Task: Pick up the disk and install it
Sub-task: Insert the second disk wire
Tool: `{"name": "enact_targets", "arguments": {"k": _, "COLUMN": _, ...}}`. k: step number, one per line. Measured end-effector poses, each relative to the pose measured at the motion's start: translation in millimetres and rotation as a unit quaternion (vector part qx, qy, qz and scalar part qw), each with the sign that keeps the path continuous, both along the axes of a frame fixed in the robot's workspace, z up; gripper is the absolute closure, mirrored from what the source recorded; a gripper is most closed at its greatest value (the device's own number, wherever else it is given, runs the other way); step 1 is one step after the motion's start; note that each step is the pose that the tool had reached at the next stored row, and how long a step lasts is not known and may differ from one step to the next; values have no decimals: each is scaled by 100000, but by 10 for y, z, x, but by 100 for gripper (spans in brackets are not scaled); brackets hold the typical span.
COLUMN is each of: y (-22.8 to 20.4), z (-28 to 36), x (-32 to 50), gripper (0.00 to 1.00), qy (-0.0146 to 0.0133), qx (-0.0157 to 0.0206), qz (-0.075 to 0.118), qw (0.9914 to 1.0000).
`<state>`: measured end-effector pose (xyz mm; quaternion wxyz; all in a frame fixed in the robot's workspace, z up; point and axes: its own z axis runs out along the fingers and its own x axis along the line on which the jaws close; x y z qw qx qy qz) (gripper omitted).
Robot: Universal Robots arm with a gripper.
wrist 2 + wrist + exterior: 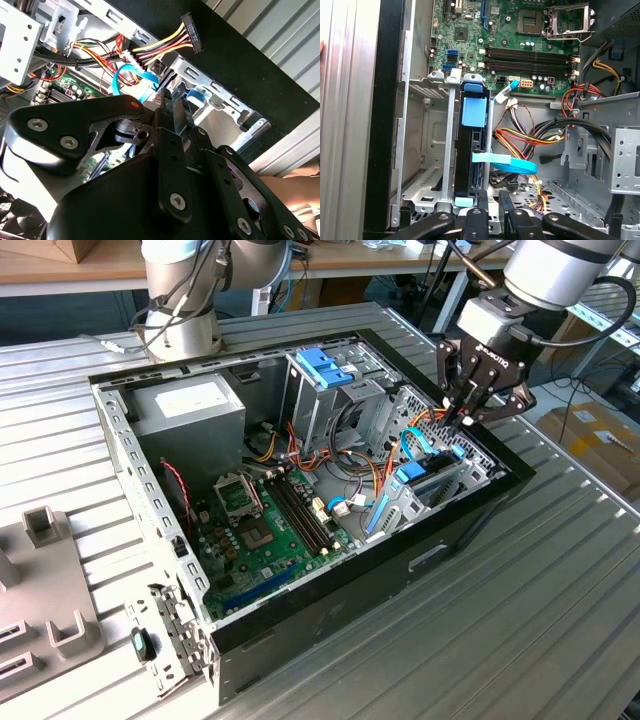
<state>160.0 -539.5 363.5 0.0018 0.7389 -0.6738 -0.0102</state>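
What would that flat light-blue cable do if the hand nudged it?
The light-blue cable would probably flop aside: it is thin, flat and curves in a loose loop. It looks light, so it should hardly resist. One end reaches the disk, so it might spring back.

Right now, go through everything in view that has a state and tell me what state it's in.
Case: side panel off, interior exposed.
Disk: standing on edge in the bay, in its blue carrier.
Gripper: over the bay end of the case, fingers close together, holding nothing.
CPU socket: latch frame raised, no cooler.
Power connector: unplugged, hanging loose.
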Motion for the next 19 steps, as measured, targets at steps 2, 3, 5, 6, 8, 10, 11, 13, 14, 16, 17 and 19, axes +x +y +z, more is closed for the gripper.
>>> {"name": "enact_targets", "arguments": {"k": 2, "y": 3, "z": 0, "x": 3, "gripper": 76, "qy": 0, "qx": 0, "qz": 60, "qw": 100000}}
{"name": "enact_targets", "arguments": {"k": 3, "y": 7, "z": 0, "x": 6, "gripper": 76, "qy": 0, "qx": -4, "qz": 64, "qw": 100000}}
{"name": "enact_targets", "arguments": {"k": 5, "y": 10, "z": 0, "x": 9, "gripper": 76, "qy": -1, "qx": -6, "qz": 63, "qw": 100000}}
{"name": "enact_targets", "arguments": {"k": 6, "y": 10, "z": 0, "x": 9, "gripper": 76, "qy": 0, "qx": -3, "qz": 65, "qw": 100000}}
{"name": "enact_targets", "arguments": {"k": 8, "y": 10, "z": 0, "x": 9, "gripper": 76, "qy": 1, "qx": -3, "qz": 64, "qw": 100000}}
{"name": "enact_targets", "arguments": {"k": 10, "y": 10, "z": 0, "x": 10, "gripper": 76, "qy": 0, "qx": -4, "qz": 65, "qw": 100000}}
{"name": "enact_targets", "arguments": {"k": 11, "y": 11, "z": 0, "x": 14, "gripper": 76, "qy": 0, "qx": -6, "qz": 69, "qw": 100000}}
{"name": "enact_targets", "arguments": {"k": 13, "y": 12, "z": 0, "x": 27, "gripper": 76, "qy": 0, "qx": -5, "qz": 97, "qw": 100000}}
{"name": "enact_targets", "arguments": {"k": 14, "y": 12, "z": 0, "x": 29, "gripper": 76, "qy": -1, "qx": -6, "qz": 144, "qw": 100000}}
{"name": "enact_targets", "arguments": {"k": 16, "y": 12, "z": 0, "x": 34, "gripper": 76, "qy": -3, "qx": -2, "qz": 481, "qw": 99999}}
{"name": "enact_targets", "arguments": {"k": 17, "y": 12, "z": 0, "x": 35, "gripper": 76, "qy": -1, "qx": -2, "qz": 767, "qw": 99997}}
{"name": "enact_targets", "arguments": {"k": 19, "y": 12, "z": 1, "x": 37, "gripper": 76, "qy": -1, "qx": -7, "qz": 1523, "qw": 99988}}
